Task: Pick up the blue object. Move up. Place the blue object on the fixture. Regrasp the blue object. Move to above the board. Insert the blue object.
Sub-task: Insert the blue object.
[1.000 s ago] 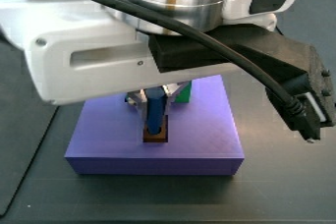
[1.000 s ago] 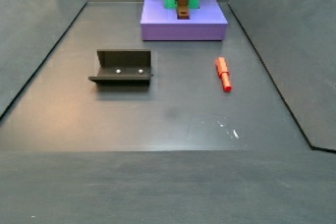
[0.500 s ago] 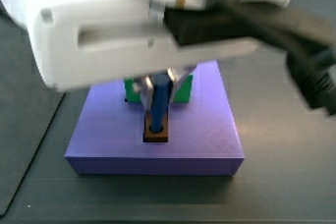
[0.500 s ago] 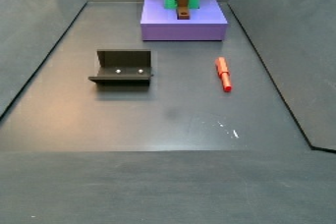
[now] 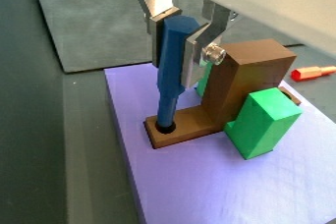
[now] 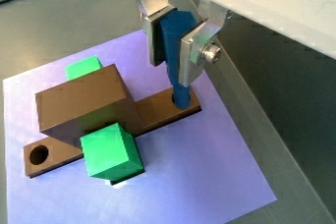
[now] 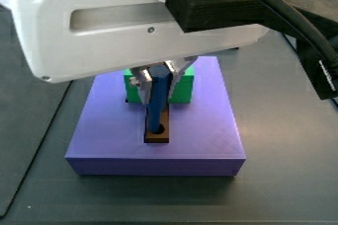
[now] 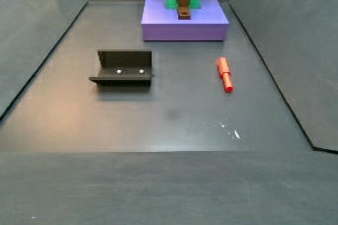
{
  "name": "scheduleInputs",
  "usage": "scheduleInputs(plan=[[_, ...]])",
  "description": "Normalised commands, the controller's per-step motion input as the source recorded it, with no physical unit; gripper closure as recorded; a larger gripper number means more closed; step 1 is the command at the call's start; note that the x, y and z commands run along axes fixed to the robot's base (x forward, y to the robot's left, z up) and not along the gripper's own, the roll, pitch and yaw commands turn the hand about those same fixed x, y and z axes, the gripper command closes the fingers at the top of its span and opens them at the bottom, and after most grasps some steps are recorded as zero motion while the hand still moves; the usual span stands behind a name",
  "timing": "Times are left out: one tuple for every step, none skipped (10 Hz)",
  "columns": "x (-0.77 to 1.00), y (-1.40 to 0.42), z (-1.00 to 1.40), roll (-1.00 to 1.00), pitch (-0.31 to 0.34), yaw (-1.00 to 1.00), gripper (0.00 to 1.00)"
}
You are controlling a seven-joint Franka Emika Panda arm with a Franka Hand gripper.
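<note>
The last step, the insertion, is in hand. The claw (image 5: 184,43) hangs over the board (image 5: 197,184), its silver fingers (image 5: 199,51) closed on the upper part of the blue object (image 5: 172,66), which stands nearly upright between them. Straight below the claw, the peg's lower tip is just over the edge of the round hole at the end of the brown bar (image 5: 184,130), not yet in it. Just beside the claw, along the bar, stand the brown block (image 6: 82,100) and the green block (image 6: 110,151). The fixture (image 8: 123,68) and the red peg (image 8: 224,73) lie on the worktop, well apart from the claw. The next move likely calls for a straight push down until the peg seats, then opening the fingers and lifting clear without tilting it.
</note>
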Motion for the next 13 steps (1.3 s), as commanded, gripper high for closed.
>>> scheduleInputs(plan=[[0.15,-0.02,-0.48,0.0,0.0,0.02,1.0],[0.27,0.0,-0.15,0.0,0.044,0.01,1.0],[0.52,0.07,0.23,0.0,0.24,0.0,1.0],[0.46,0.09,0.43,-0.06,0.281,0.0,1.0],[0.31,0.01,0.0,0.0,0.169,0.0,1.0],[0.24,0.0,-0.07,0.0,0.086,0.0,1.0],[0.19,0.0,-0.14,0.05,0.05,0.01,1.0],[0.17,0.0,-0.15,0.06,0.04,0.02,1.0],[0.17,0.0,-0.18,0.06,0.036,0.02,1.0],[0.09,0.0,-0.5,0.06,0.0,0.02,1.0],[0.04,0.02,-1.0,0.05,-0.077,0.0,1.0],[0.0,0.07,-1.0,0.09,-0.057,0.0,1.0],[0.0,0.08,-1.0,0.09,-0.054,0.02,1.0]])
